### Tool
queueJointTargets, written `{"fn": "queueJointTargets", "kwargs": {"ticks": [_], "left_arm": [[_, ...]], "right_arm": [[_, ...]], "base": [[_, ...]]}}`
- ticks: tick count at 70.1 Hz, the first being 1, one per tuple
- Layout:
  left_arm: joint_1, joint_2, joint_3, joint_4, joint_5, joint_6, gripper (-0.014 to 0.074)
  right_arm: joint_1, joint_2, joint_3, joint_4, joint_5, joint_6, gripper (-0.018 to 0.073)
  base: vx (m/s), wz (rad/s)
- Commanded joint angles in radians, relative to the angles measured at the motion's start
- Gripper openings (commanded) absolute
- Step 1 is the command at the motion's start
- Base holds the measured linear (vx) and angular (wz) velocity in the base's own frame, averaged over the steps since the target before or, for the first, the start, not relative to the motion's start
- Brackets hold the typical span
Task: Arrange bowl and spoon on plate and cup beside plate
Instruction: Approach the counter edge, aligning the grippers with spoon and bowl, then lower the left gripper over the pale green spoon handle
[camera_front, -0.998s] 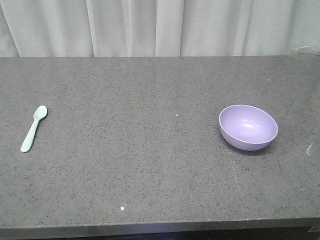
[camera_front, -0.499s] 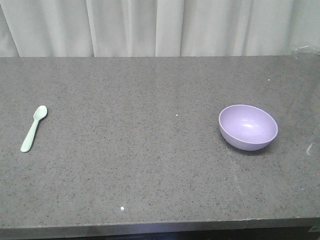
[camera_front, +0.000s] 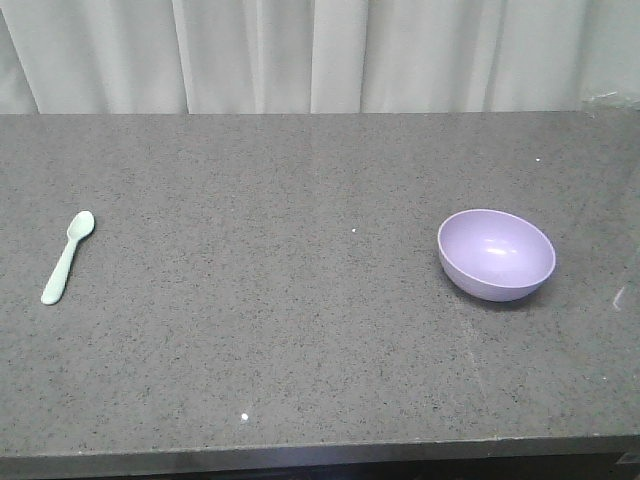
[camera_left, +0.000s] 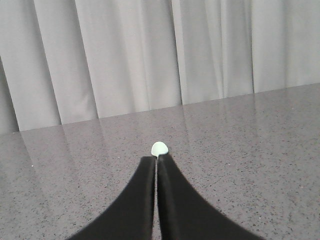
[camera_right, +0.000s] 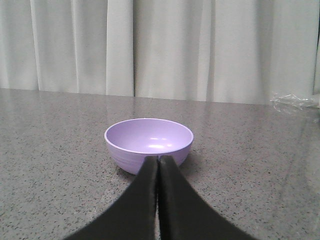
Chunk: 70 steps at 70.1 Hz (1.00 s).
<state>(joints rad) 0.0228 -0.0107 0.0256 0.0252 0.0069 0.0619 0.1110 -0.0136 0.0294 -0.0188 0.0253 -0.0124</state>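
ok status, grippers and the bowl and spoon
Left gripper shut, empty, spoon ahead. Right gripper shut, empty, bowl ahead. Both lie untouched on the counter, paths clear. No plate or cup in view.

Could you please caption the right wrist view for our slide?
Closed right gripper points at the empty lavender bowl on the speckled grey countertop.
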Motion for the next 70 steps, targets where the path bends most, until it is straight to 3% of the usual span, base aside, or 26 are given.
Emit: {"fn": "queueJointTargets", "kwargs": {"ticks": [1, 10, 17, 35, 46, 58, 70], "left_arm": [[0.0, 0.017, -0.008, -0.003, -0.077, -0.007, -0.0006], [0.0, 0.017, -0.01, -0.004, -0.085, -0.042, -0.0006], [0.0, 0.021, -0.059, -0.006, -0.007, -0.042, -0.0006], [0.0, 0.225, -0.359, -0.025, 0.165, -0.116, -0.0006], [0.0, 0.436, -0.609, -0.025, 0.416, -0.139, -0.0006], [0.0, 0.67, -0.914, -0.025, 0.832, -0.134, -0.0006], [0.0, 0.849, -1.095, -0.003, 0.948, -0.134, -0.0006]], "right_arm": [[0.0, 0.014, 0.002, -0.005, -0.08, -0.002, -0.0009], [0.0, 0.014, 0.002, -0.005, -0.087, -0.002, -0.0009], [0.0, 0.015, -0.015, 0.019, -0.066, -0.001, -0.0009], [0.0, 0.203, -0.295, 0.041, 0.202, -0.004, -0.0009], [0.0, 0.404, -0.542, 0.03, 0.481, -0.004, -0.0009], [0.0, 0.582, -0.764, 0.019, 0.65, -0.01, -0.0009], [0.0, 0.73, -0.932, -0.025, 0.764, -0.009, -0.0009]], "base": [[0.0, 0.0], [0.0, 0.0], [0.0, 0.0], [0.0, 0.0], [0.0, 0.0], [0.0, 0.0], [0.0, 0.0]]}}
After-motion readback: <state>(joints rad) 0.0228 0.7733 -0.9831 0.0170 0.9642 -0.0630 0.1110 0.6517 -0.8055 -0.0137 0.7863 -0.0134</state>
